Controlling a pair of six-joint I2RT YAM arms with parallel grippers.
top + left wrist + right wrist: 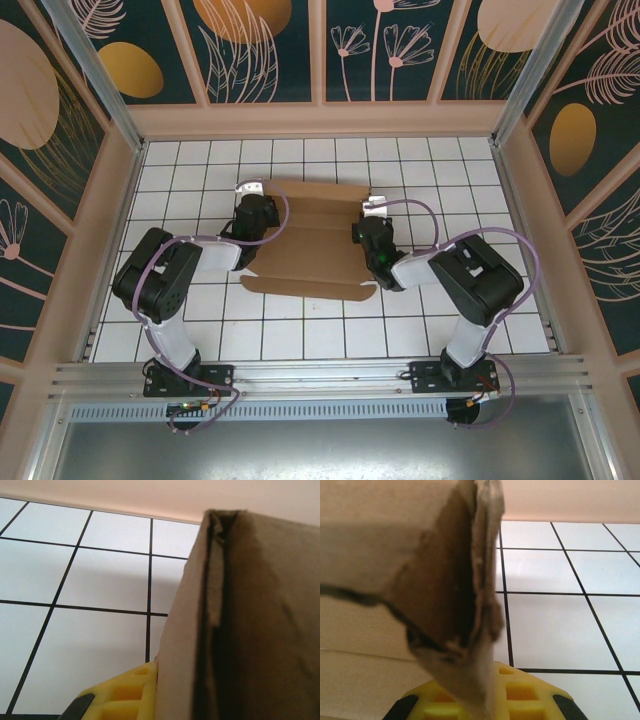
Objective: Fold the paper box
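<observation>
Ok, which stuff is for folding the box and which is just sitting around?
For the job: the paper box, the left pincer and the right pincer, each shut on a folded-up side of it.
Just there: the white tiled table, the flowery walls, the metal rail in front.

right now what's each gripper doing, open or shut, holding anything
left gripper: closed on the paper box, at its left edge
right gripper: closed on the paper box, at its right edge
</observation>
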